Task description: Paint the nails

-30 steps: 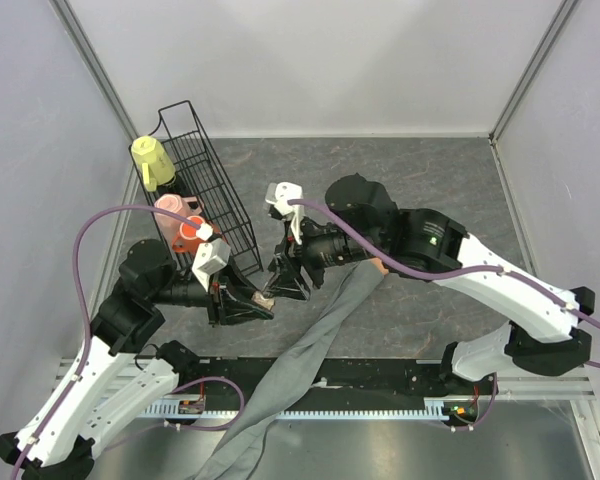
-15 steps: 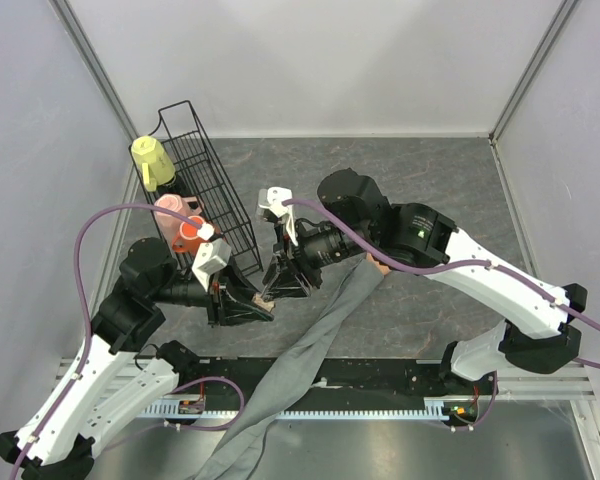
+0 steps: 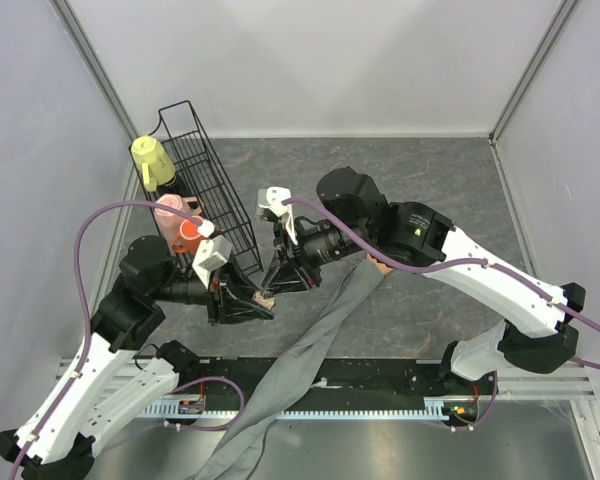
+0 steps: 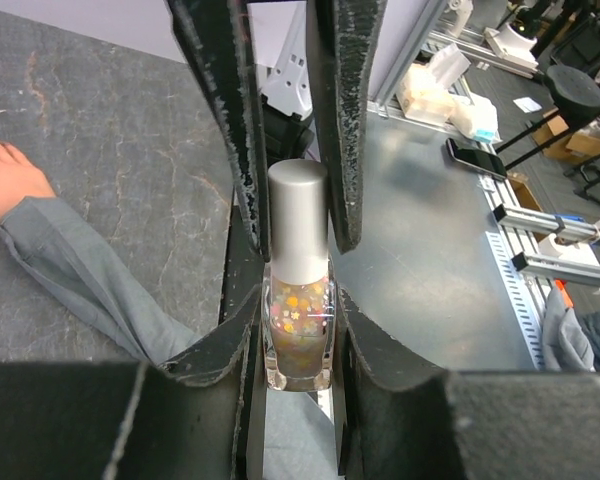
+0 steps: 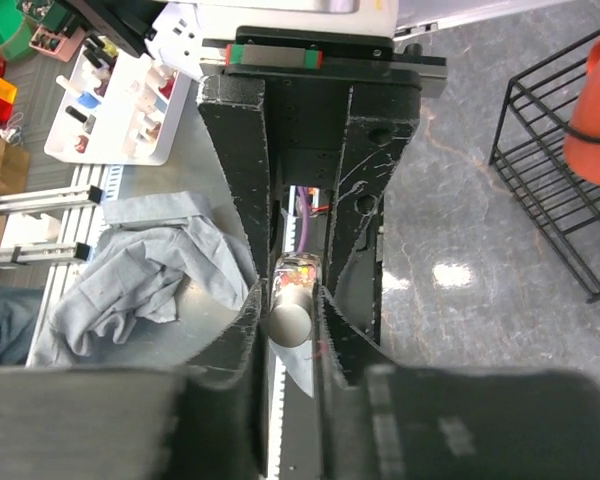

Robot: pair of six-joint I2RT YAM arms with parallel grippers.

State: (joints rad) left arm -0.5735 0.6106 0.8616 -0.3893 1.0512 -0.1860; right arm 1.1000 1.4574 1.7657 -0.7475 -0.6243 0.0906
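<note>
Grey sleeve (image 3: 310,350) runs from near left to far right across the table (image 3: 430,180), and the peach mannequin hand (image 3: 378,265) at its far end points far right, half under our right arm (image 3: 460,265). We cannot make out the nails. Our left gripper (image 3: 255,302) is pressed tight on the glass nail polish bottle (image 4: 298,345). Our right gripper (image 5: 290,303) pinches its silver cap (image 4: 298,215), fingers close together.
</note>
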